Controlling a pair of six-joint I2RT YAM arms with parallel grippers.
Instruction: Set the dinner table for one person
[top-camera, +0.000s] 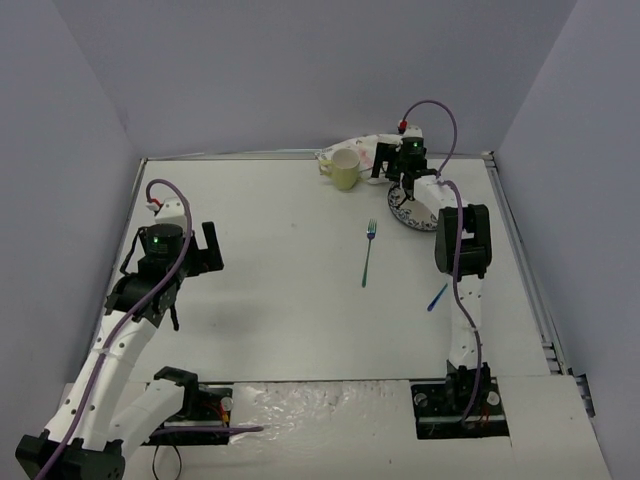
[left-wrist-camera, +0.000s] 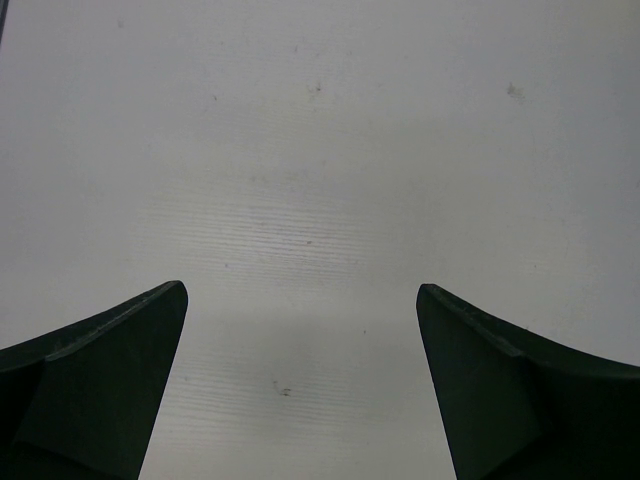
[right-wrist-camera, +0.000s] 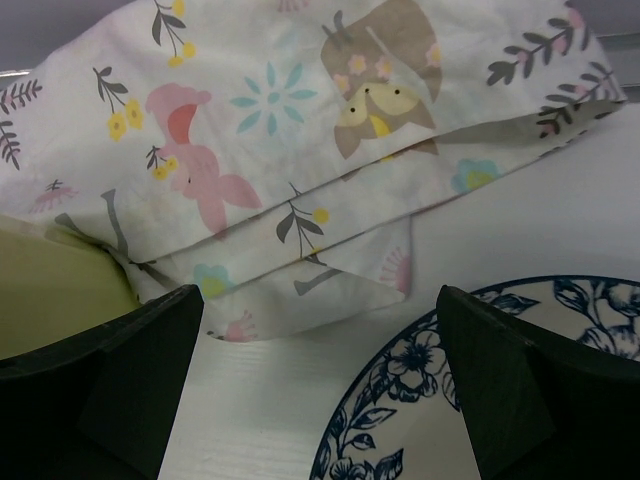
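The white dinner table (top-camera: 280, 280) fills the top view. At its far right lie a crumpled floral placemat (top-camera: 362, 150), a pale yellow cup (top-camera: 344, 169) and a blue-patterned plate (top-camera: 408, 212). A fork (top-camera: 368, 252) lies mid-table and a blue utensil (top-camera: 437, 297) lies near the right arm. My right gripper (top-camera: 395, 170) is open and empty, low between the placemat (right-wrist-camera: 300, 140) and the plate (right-wrist-camera: 500, 390); the cup (right-wrist-camera: 50, 290) is at its left. My left gripper (top-camera: 205, 250) is open and empty over bare table (left-wrist-camera: 320, 150) at the left.
Grey walls enclose the table on three sides. A metal rail (top-camera: 525, 270) runs along the right edge. The arm bases and cables (top-camera: 330, 410) sit at the near edge.
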